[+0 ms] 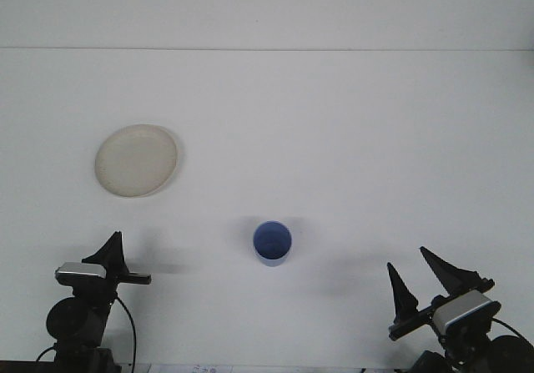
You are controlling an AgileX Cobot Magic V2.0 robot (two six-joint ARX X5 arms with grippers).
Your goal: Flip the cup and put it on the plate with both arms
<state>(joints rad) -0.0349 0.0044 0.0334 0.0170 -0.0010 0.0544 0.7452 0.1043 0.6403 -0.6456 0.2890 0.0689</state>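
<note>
Along the near edge of the white table (334,123), 2 grippers are sitting low, 1 at each corner of the front view. At the near left, the left gripper (113,260) is resting on its dark mount with its fingers pointing different ways, 1 up and 1 sideways, so the jaws are standing spread and gripping nothing. At the near right, the right gripper (425,277) is pointing up with its 2 dark fingers apart and bare. Farther in, between the 2 arms and well apart from both, the blue cup (273,243) is standing upright on the table, mouth up. Farther still, toward the left, the pale round plate (137,159) is lying flat, well apart from the cup and carrying nothing.
</note>
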